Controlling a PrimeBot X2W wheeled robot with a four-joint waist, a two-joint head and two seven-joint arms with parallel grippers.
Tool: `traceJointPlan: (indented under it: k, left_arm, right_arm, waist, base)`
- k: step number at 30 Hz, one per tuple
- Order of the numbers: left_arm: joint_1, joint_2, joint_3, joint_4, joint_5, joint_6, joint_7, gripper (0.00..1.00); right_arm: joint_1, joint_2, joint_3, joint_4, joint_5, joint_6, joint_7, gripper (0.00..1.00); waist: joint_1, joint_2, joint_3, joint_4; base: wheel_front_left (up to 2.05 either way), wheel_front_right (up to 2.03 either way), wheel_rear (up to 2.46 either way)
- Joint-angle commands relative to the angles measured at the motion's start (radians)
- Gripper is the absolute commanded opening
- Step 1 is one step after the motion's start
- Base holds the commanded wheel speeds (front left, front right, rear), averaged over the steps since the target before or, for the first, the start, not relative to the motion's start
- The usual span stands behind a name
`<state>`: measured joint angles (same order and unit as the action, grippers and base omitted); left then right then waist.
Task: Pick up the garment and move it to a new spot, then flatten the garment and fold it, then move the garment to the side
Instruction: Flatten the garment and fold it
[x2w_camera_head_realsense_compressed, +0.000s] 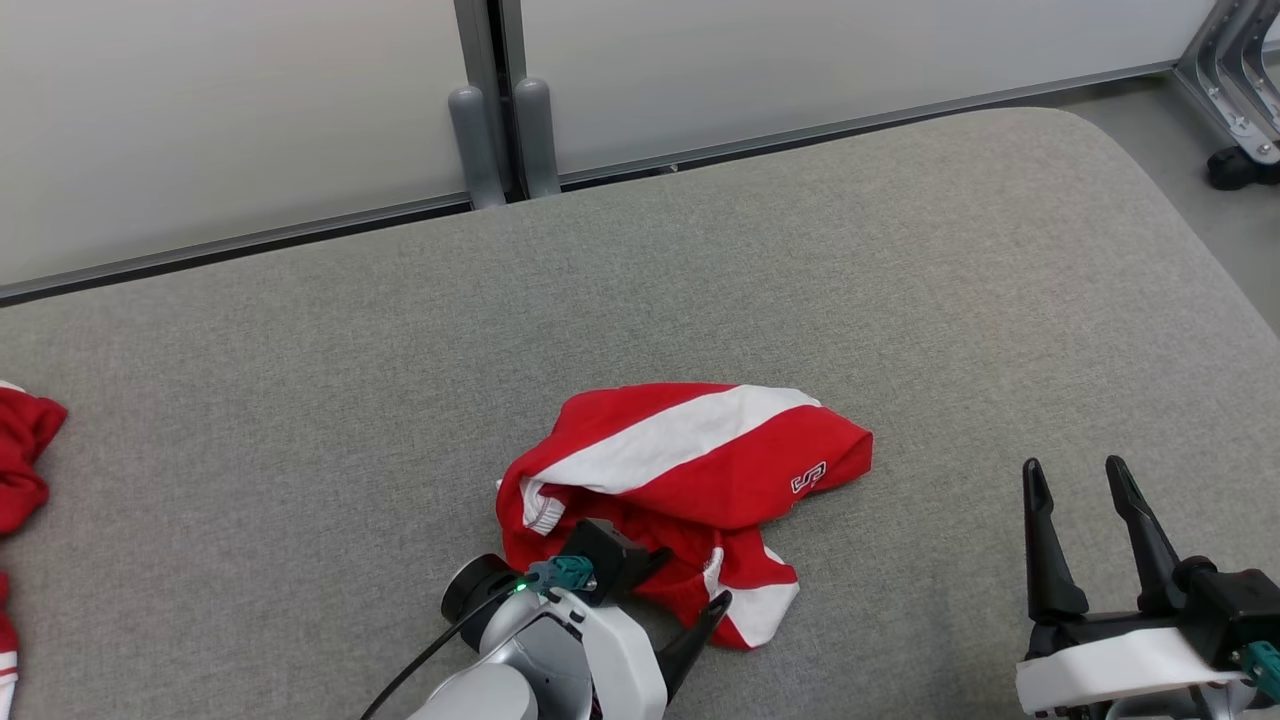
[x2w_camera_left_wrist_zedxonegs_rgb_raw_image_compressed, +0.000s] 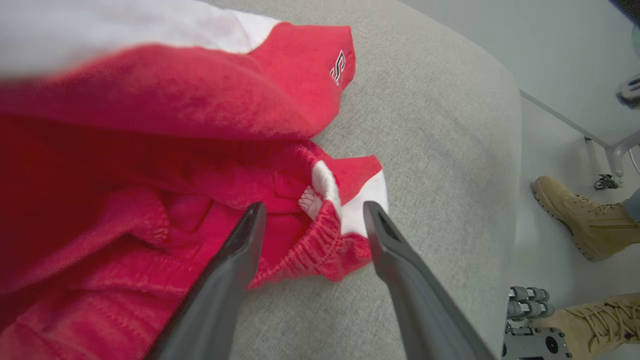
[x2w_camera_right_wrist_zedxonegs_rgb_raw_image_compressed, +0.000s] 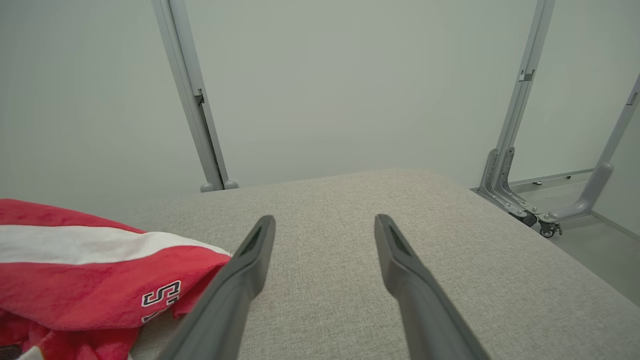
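Red-and-white garment (x2w_camera_head_realsense_compressed: 700, 460) lies crumpled on the grey fabric-covered desk (x2w_camera_head_realsense_compressed: 900, 300), lower centre of the head view. Left end effector (x2w_camera_left_wrist_zedxonegs_rgb_raw_image_compressed: 315, 210) sits at the garment's near edge, fingers apart, straddling a bunched red-and-white hem without clamping it. Right end effector (x2w_camera_head_realsense_compressed: 1075, 468), lower right, has its fingers apart, holds nothing and stands well apart from the garment. Another red cloth (x2w_camera_head_realsense_compressed: 20, 450) lies at the left edge.

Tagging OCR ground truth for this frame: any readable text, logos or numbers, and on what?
"S": outlined block-letter logo on the red-and-white garment, near one corner.
Second mark just under it in the right wrist view: cut off by a fold, unreadable.
Nothing else legible.
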<state>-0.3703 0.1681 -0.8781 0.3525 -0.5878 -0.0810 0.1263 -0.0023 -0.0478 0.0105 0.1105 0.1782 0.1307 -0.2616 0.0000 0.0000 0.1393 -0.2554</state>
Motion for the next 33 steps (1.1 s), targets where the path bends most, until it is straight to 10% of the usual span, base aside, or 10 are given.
traceJointPlan:
  k: [1,5,6,8,33]
  left_arm:
    - [-0.02,0.006,0.001,0.003,-0.001,0.006,0.006,1.0]
    - [-0.039,0.012,-0.022,0.029,0.0,0.005,0.078,1.0]
    - [-0.042,0.011,-0.028,0.035,-0.004,0.002,0.092,0.77]
    - [-0.05,0.012,-0.04,0.043,-0.005,-0.004,0.116,0.0]
    - [-0.186,-0.097,0.369,-0.182,-0.285,0.089,-0.217,0.0]
  right_arm:
    - [-0.012,-0.005,0.0,-0.002,0.005,0.0,-0.005,1.0]
    - [-0.012,-0.005,0.006,0.003,0.014,0.0,-0.005,1.0]
    - [-0.013,-0.005,0.008,0.005,0.017,0.0,-0.005,1.0]
    - [-0.017,-0.005,0.013,0.008,0.019,0.0,-0.005,1.0]
    - [0.015,-0.005,0.045,0.037,0.044,0.0,-0.005,1.0]
  waist:
    - [0.0,0.0,0.003,-0.002]
    - [0.0,0.0,0.009,-0.001]
    - [0.0,0.0,0.01,0.0]
    - [0.0,0.0,0.009,0.0]
    - [0.0,0.0,-0.069,-0.024]
  base:
    - [0.0,0.0,0.0]
    - [0.0,0.0,0.0]
    - [0.0,0.0,0.0]
    - [0.0,0.0,0.0]
    - [0.0,0.0,0.0]
